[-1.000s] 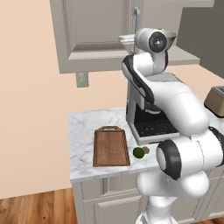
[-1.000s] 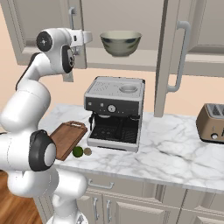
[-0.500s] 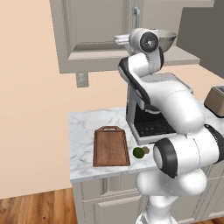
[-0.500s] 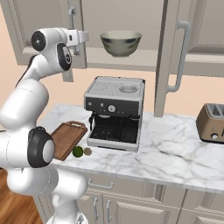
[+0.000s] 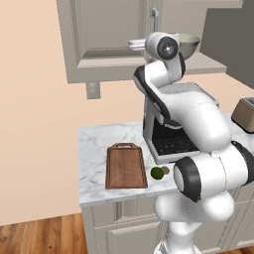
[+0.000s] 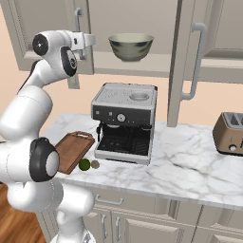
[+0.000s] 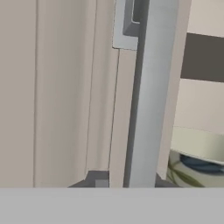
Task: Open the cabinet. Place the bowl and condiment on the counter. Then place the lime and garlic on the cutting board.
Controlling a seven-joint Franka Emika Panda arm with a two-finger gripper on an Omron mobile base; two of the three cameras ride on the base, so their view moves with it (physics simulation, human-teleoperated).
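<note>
Gripper (image 6: 84,43): raised to the cabinet's left door, upper left of the right view; seen open around the handle (image 7: 146,96) in the hand view.
Cabinet (image 5: 104,37): right door swung open.
Bowl (image 6: 131,46): on the cabinet shelf, top centre.
Lime (image 5: 157,172): on the counter (image 5: 94,149), touching the garlic (image 5: 165,170), just right of the board (image 5: 125,166).

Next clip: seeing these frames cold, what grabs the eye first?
The white arm reaches high, its gripper at the silver handle of the left cabinet door, jaws open around the bar. Inside the opened cabinet, the bowl sits on the shelf above the coffee machine. On the counter, the lime and garlic lie just off the cutting board.
</note>
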